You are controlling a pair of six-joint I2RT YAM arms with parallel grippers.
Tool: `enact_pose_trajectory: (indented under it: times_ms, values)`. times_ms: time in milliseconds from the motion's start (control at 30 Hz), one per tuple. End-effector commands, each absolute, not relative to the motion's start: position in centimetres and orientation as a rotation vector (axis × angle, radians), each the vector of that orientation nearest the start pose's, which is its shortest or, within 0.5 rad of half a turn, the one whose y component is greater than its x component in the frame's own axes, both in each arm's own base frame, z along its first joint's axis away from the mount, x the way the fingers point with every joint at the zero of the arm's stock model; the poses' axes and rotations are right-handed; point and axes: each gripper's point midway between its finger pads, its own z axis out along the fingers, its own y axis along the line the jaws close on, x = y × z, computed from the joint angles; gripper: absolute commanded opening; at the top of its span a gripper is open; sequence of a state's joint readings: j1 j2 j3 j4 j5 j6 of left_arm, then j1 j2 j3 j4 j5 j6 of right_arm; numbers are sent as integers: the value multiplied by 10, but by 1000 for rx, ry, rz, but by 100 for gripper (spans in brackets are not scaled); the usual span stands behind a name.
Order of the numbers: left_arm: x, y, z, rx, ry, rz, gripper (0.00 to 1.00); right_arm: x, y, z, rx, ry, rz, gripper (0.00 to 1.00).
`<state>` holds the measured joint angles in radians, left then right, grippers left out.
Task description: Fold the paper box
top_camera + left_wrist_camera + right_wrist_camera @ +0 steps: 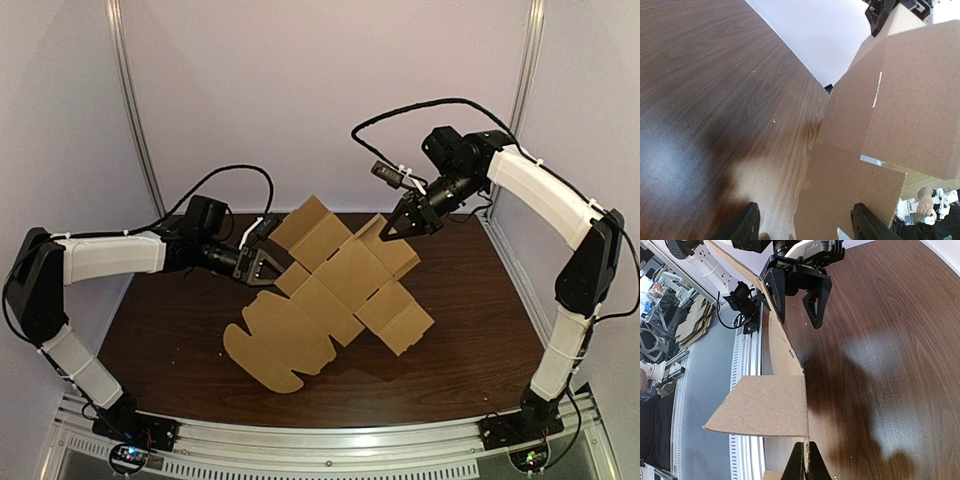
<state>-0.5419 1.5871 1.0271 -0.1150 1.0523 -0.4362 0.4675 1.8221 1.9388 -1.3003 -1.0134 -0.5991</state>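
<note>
Right gripper [802, 465] pinching raised flap [765, 407] | left gripper [799, 322] spread at box [330, 300] edge | progress: early, box unfolded, held up off table [470, 330], nearly all folds left

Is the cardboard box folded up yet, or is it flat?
Mostly spread out. The paper box hangs open above the table, the whole sheet raised where the right gripper pinches a flap.

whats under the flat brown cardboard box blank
The dark wooden table, seen beside and beneath the raised flat brown cardboard box blank.
</note>
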Motion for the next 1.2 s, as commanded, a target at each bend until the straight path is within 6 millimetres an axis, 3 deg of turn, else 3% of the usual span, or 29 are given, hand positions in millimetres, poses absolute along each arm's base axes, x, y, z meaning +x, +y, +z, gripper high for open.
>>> enact_pose_trajectory:
  times_ms: [0,633,867,1167]
  values:
    - [259,-327,218,769,2164,-1723,65,271,302,296,-1470,1953,1307,0]
    - [228,-346,205,880,2187,-1800,65,291,311,299,-1383,1977,1289,0]
    - [239,-333,209,859,2225,-1683,66,283,307,297,-1412,1973,1282,0]
    - [243,-329,223,830,2168,-1741,65,280,303,292,-1427,1987,1255,0]
